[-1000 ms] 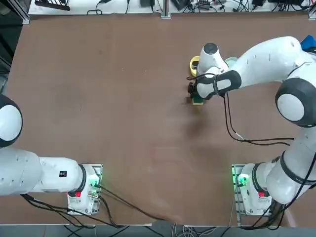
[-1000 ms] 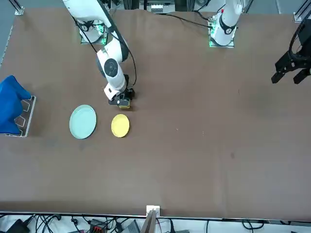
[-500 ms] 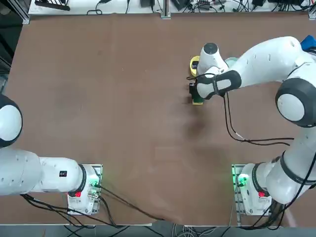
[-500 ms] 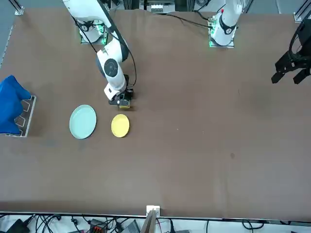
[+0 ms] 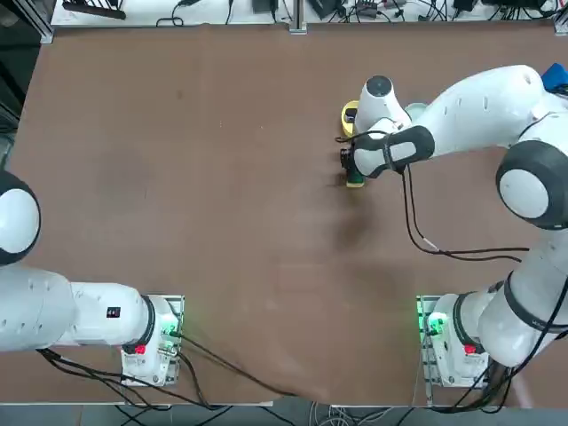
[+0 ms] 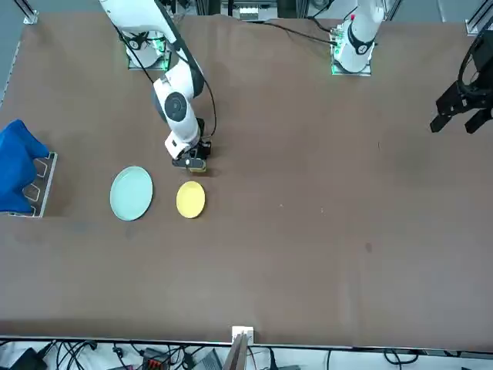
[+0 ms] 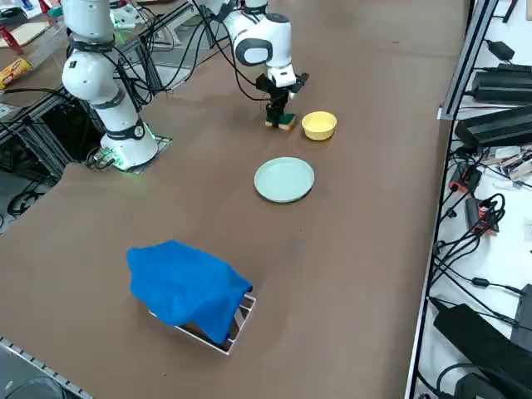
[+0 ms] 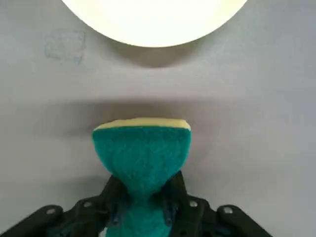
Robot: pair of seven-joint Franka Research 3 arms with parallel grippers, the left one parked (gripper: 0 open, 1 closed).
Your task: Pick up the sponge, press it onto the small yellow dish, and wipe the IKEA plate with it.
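Right wrist view shows you the right gripper (image 8: pixel 143 210) pinching the sponge (image 8: pixel 141 158) hard enough to waist it, just beside the small yellow dish (image 8: pixel 153 19) and low over the table. Watch that narrow grip: pressing down could twist the sponge loose. Both the dish and the IKEA plate (image 7: pixel 284 179) look empty.

I count one sponge (image 8: pixel 141 155) (pinched in my right gripper (image 8: pixel 143 210)), one yellow dish (image 6: pixel 190 200), one mint plate (image 6: pixel 131 193), and one blue cloth (image 7: pixel 187 288).
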